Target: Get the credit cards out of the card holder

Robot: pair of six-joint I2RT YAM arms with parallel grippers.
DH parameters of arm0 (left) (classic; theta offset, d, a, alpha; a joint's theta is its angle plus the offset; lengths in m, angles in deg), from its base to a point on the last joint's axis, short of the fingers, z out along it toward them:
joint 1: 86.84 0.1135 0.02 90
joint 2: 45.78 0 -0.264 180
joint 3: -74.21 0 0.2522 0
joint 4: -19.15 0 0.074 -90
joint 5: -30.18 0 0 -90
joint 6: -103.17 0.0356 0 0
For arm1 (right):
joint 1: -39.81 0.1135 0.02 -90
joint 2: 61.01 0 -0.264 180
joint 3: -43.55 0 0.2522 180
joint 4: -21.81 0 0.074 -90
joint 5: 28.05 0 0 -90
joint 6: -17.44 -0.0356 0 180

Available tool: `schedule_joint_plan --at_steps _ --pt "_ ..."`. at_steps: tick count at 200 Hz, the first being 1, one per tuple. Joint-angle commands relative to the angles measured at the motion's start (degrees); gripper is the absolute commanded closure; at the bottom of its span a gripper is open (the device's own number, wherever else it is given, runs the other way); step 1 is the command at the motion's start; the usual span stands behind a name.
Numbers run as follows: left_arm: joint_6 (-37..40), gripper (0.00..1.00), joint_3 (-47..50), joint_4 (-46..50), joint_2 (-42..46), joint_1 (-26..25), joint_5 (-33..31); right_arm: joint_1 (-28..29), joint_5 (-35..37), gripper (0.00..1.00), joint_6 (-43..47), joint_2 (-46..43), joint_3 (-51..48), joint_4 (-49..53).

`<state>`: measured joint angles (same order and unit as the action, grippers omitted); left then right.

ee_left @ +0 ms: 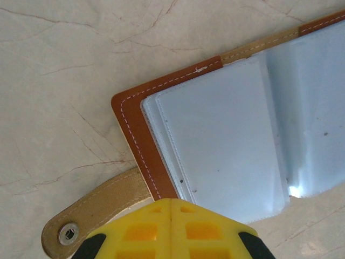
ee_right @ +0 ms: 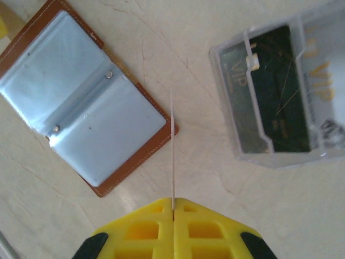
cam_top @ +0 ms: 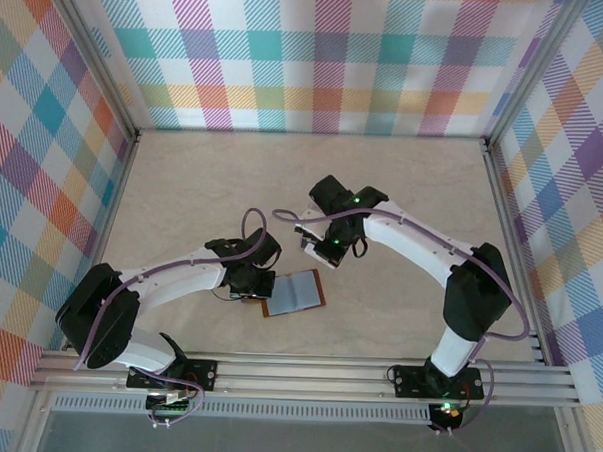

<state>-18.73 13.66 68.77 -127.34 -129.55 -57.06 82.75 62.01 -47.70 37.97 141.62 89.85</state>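
As far as I can tell standing next to the rig, this job is well along. The card holder (ee_right: 81,102) lies spread open and flat on the surface (ee_right: 215,205). The right gripper (ee_right: 173,208) hangs above the bare patch just beside it, pinched tight on a thin whitish card (ee_right: 172,151) seen edge-on. Off to the other side sits a clear plastic case (ee_right: 223,97) with a dark card (ee_right: 277,91) in it, so I'd guess some credit cards are already out. The left gripper (ee_left: 171,208) is closed with nothing between its fingers, parked at the holder's edge by the strap tab (ee_left: 91,213), maybe pinning it down. The pockets look pale and flat, but I honestly can't tell if any cards are left inside.
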Motion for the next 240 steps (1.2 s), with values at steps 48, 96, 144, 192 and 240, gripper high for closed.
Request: schedule_joint_plan --at_steps 48,96,144,192,240 --pt "0.6 0.95 -2.7 0.7 -2.4 -0.5 0.9 -7.7 1.3 1.00 20.2 6.7 11.6 5.6" --pt "0.7 0.95 -4.2 1.5 -3.7 -0.6 0.9 -11.9 -1.5 1.00 23.9 12.2 21.0 7.4" --pt "0.6 0.95 -4.3 1.2 -5.0 -0.6 1.4 -13.2 -3.2 1.00 25.4 20.1 30.6 12.4" --pt "0.8 0.95 -4.6 1.3 -5.7 -0.6 1.4 -13.6 -3.4 1.00 25.1 25.0 34.6 13.4" --pt "1.1 0.95 -4.4 1.4 -6.3 -0.6 1.0 -13.7 -3.4 0.99 24.5 28.4 34.9 13.5"
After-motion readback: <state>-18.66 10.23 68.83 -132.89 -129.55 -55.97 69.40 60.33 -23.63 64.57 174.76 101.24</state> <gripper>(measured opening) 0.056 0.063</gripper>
